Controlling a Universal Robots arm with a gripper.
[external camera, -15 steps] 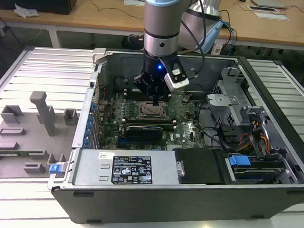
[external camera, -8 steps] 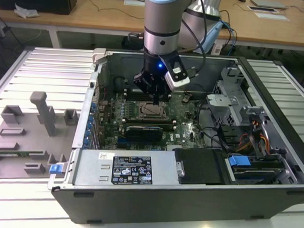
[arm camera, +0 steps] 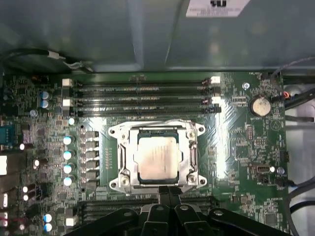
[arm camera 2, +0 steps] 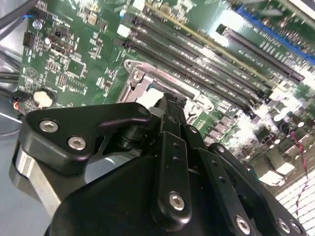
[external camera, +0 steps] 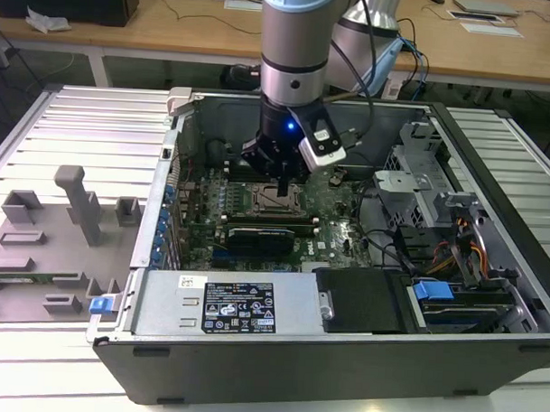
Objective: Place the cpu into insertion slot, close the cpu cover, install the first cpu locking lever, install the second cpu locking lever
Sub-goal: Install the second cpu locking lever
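The cpu (arm camera: 156,157), a silver-grey square, lies flat in the insertion slot (arm camera: 132,147) on the green motherboard (arm camera: 246,162). The silvery cpu cover (arm camera: 189,169) lies down around it, framing the chip. A thin wire lever (arm camera: 162,123) runs along the socket's edge on a side towards the memory slots. My gripper (arm camera: 167,189) is shut, its black fingers pressed together with nothing seen between them. Its tip sits over the socket between the memory slots. The second wrist view has the gripper (arm camera 2: 167,101) reaching the socket's metal frame (arm camera 2: 135,78). In the exterior view the gripper (external camera: 283,190) hangs just over the socket (external camera: 277,204).
Long black memory slots (arm camera: 142,98) run beside the socket, a row of blue-topped capacitors (arm camera: 67,155) on another side. A black expansion card (external camera: 269,235), the power supply box (external camera: 226,304), a drive cage (external camera: 420,188) and cables crowd the case. A grey fixture tray (external camera: 39,243) lies at the exterior view's left.
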